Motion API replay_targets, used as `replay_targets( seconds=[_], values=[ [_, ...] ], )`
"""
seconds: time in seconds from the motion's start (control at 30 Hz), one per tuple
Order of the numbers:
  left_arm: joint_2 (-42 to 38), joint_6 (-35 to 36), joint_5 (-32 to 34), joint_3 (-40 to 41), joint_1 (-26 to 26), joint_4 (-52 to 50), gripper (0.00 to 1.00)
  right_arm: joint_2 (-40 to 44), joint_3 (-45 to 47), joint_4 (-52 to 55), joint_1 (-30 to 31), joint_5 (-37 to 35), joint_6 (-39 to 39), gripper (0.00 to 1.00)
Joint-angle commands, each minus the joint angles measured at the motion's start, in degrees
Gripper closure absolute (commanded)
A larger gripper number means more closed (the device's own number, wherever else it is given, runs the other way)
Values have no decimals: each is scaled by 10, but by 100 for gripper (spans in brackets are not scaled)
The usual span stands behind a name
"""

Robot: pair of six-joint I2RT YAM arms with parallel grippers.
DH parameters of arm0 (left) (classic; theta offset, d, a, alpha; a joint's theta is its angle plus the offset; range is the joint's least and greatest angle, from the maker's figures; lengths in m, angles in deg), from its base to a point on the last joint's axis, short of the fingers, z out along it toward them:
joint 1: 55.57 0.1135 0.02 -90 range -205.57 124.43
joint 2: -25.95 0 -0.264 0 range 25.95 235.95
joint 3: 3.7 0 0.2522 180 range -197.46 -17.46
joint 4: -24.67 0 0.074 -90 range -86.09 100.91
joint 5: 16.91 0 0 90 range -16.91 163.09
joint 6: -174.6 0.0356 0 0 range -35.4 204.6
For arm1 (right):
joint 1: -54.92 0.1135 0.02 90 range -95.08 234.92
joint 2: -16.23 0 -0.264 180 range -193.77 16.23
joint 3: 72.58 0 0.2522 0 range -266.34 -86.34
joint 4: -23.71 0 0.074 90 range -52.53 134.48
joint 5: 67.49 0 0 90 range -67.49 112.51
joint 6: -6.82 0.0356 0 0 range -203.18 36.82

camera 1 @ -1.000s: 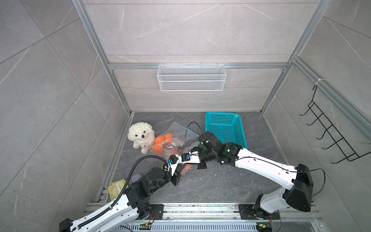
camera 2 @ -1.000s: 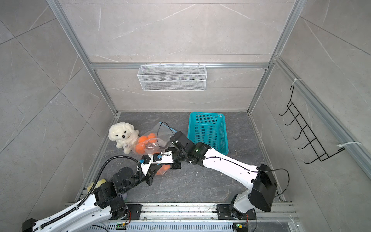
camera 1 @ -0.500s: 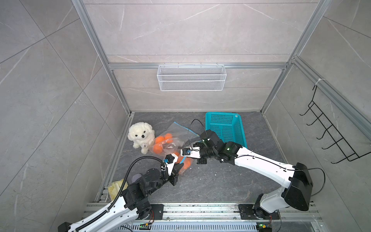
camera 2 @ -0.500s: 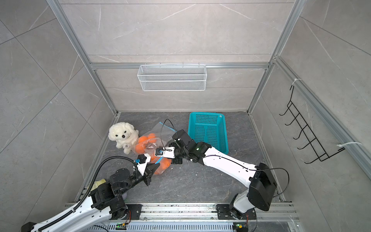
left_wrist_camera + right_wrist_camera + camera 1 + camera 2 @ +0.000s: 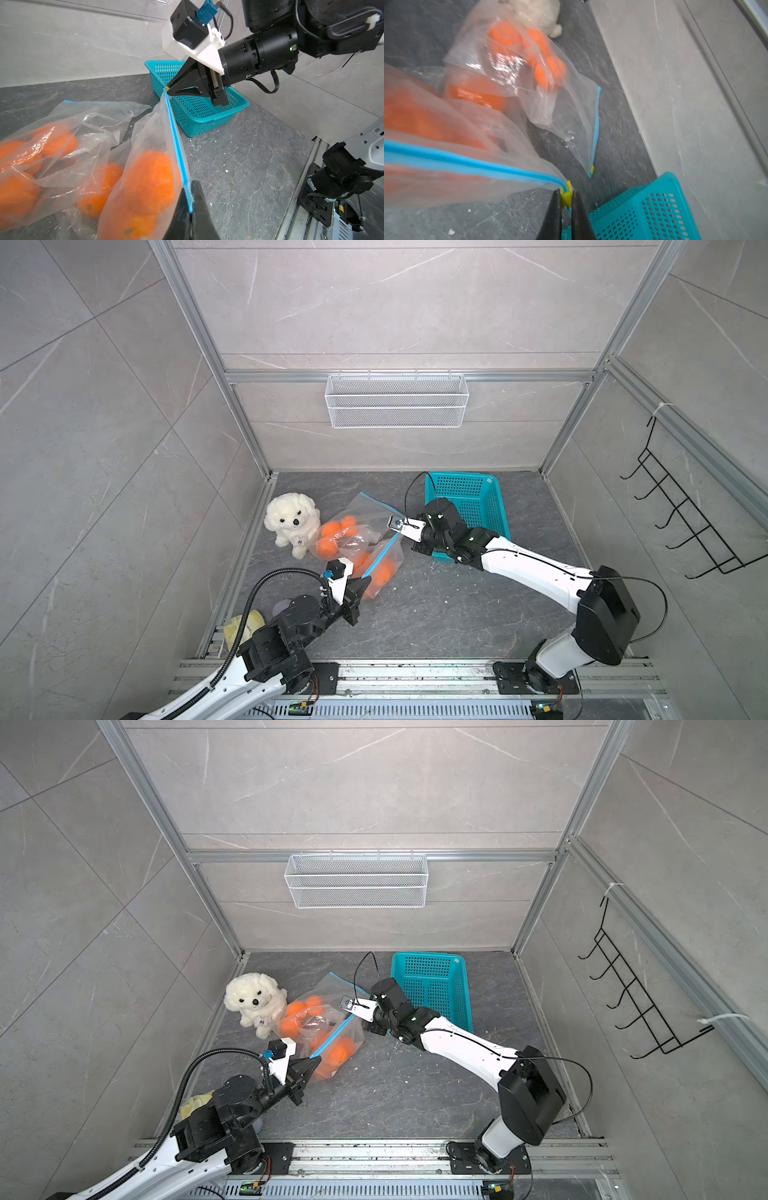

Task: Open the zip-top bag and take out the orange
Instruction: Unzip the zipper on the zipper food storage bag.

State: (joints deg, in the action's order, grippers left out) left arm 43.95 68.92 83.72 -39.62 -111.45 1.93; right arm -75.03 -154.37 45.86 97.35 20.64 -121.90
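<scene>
Grey stone-look floor [image 5: 239,166]. L gripper [image 5: 189,187] clamped on one end of blue zip strip [image 5: 176,141]; R gripper [image 5: 565,192] pinching yellow slider [image 5: 567,194] at opp. end, teal basket [image 5: 643,207] just behind. Zip-top bag [image 5: 149,128] stretched taut btwn both, orange [image 5: 151,180] inside, just beside L tips. Best practice: anchor w/ L, draw slider straight along track, no twist or lift. Seal parted or not: cannot tell.

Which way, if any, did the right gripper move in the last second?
Yes: the right gripper went toward the rear wall, now level with the basket.
</scene>
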Motion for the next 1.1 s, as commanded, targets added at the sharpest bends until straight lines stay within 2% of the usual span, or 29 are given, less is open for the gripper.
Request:
replay_targets(
  seconds=[0.0,0.23,0.4,0.43,0.5,0.57,0.6,0.7,0.87,1.07],
  values=[
    [-9,-14,-18,-11,-8,20,100,-22,-5,-23,-43,-157,29,100],
    [-8,-17,-19,-5,-7,23,100,-42,-15,-21,-62,-222,43,100],
    [16,-19,-16,-1,-8,37,100,-37,-25,-5,-61,-178,65,100],
    [35,-18,-17,-1,-8,46,97,-36,-30,2,-56,-167,70,100],
    [84,-19,-8,-8,-8,64,68,-31,-22,-17,-38,-161,63,100],
    [135,-16,-2,-27,-7,76,49,-24,-5,-46,-19,-155,41,100],
    [156,-16,3,-38,-8,81,43,-22,0,-54,-10,-151,34,100],
    [189,-16,10,-62,-7,90,39,-20,0,-51,1,-140,34,100],
    [188,-21,62,-57,-7,121,30,-4,-3,-28,1,-112,65,100],
    [292,5,85,-79,-7,182,33,55,48,-33,4,-54,123,100]
  ],
)
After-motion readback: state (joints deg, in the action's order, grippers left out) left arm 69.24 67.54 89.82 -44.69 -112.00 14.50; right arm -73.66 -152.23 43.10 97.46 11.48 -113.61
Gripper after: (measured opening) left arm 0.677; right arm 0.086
